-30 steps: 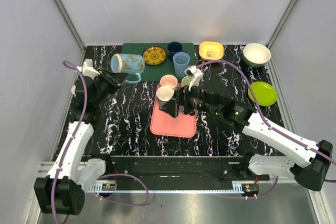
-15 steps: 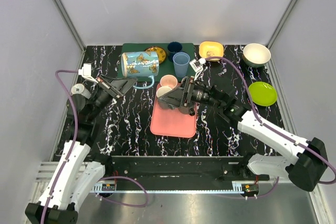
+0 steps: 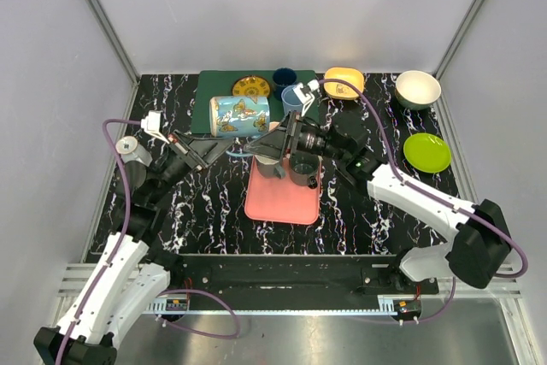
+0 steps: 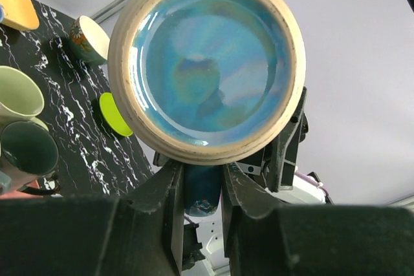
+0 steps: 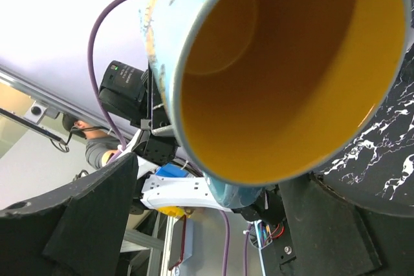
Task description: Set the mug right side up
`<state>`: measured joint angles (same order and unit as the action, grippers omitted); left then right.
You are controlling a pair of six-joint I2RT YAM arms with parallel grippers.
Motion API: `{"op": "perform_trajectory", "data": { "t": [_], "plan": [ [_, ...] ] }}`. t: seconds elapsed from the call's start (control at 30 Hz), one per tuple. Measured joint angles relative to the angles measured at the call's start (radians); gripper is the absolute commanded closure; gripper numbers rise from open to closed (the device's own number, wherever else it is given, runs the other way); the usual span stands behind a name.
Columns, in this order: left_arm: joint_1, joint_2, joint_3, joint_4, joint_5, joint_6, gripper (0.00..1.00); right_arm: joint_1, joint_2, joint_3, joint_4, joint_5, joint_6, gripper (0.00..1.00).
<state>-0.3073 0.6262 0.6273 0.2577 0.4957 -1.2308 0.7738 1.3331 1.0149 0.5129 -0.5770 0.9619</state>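
The mug (image 3: 239,115) is light blue with butterflies and yellow inside. It is held in the air on its side, above the green mat's front edge, mouth towards the right. My left gripper (image 3: 224,144) is shut on its handle; in the left wrist view the dark blue handle (image 4: 202,189) sits between the fingers, below the mug's glazed base (image 4: 206,63). My right gripper (image 3: 275,141) is open just right of the mug's mouth. In the right wrist view the yellow inside (image 5: 284,63) fills the frame between the spread fingers (image 5: 84,218).
A pink tray (image 3: 282,198) lies below the right gripper. On and near the green mat (image 3: 212,91) at the back are a patterned plate (image 3: 250,85), a dark blue cup (image 3: 285,77) and a light blue cup (image 3: 293,96). A yellow bowl (image 3: 344,81), white bowl (image 3: 417,87) and green plate (image 3: 426,151) lie on the right.
My left gripper has carried the mug to the right, still on its side. My right arm has risen from the tray and moved back towards the mug's mouth.
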Motion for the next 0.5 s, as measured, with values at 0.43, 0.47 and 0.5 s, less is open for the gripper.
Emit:
{"op": "perform_trajectory", "data": {
  "t": [0.43, 0.47, 0.5],
  "plan": [
    [-0.074, 0.007, 0.000, 0.030, -0.091, 0.026, 1.00, -0.027, 0.143, 0.038, 0.156, -0.057, 0.133, 0.75],
    [-0.074, 0.007, 0.000, 0.032, -0.099, 0.029, 1.00, -0.028, 0.151, 0.042, 0.167, -0.066, 0.142, 0.80],
    [-0.074, 0.007, 0.000, 0.032, -0.105, 0.034, 1.00, -0.028, 0.159, 0.047, 0.182, -0.072, 0.160, 0.85]
  ]
}}
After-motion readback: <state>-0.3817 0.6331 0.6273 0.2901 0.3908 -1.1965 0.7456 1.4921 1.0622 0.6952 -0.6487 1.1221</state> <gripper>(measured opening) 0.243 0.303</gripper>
